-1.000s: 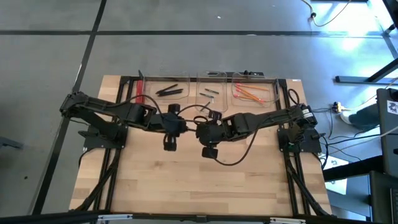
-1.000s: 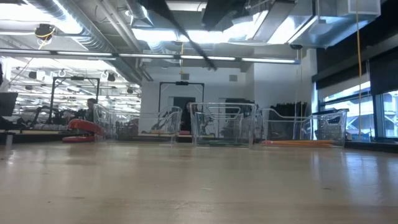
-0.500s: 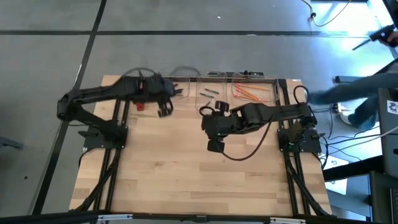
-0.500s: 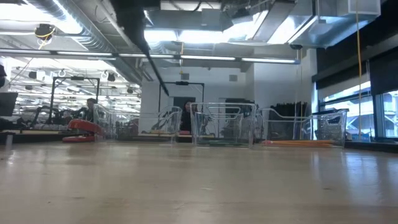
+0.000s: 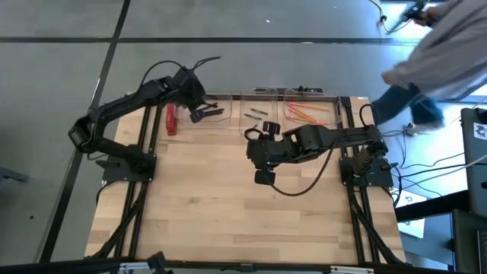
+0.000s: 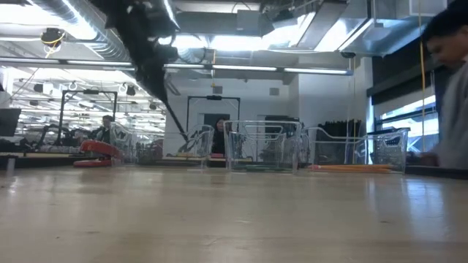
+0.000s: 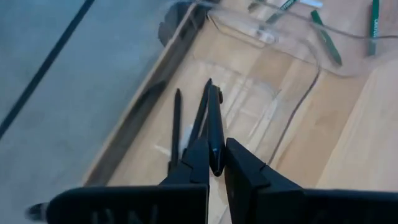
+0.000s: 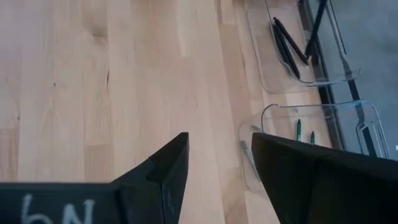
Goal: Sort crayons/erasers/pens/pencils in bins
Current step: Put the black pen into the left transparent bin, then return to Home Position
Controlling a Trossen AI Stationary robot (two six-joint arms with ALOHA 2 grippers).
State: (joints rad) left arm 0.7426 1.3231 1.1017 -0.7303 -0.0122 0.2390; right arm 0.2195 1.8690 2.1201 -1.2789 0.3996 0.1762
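**Left arm carries a pen over the left bin**

The wooden surface [image 5: 228,205] lies bare across its middle, all the gear lined along the far edge. A person [image 5: 437,57] has just swept into the high view at the far right corner, much closer to the frame than half a second ago, and now fills the right edge of the low view too.

Three clear bins sit side by side along that far edge: the left bin [image 5: 217,114] with pens [image 5: 204,114], the middle bin [image 5: 259,103] with short dark crayons [image 5: 255,114], the right bin [image 5: 319,103] with orange pencils [image 5: 303,114]. A thick red bar [image 5: 171,119] lies on the surface just left of the left bin.

The left arm has swung farther back since the last frame, and the left gripper [image 7: 214,158] now hangs over the left bin's far-left corner, jaws clenched on a pen [image 7: 213,127] that points down toward the pens already inside. Nothing stands between it and the bin.

The right gripper [image 5: 259,160] waits above the surface near the middle bin, a little higher than before, jaws released and holding nothing.
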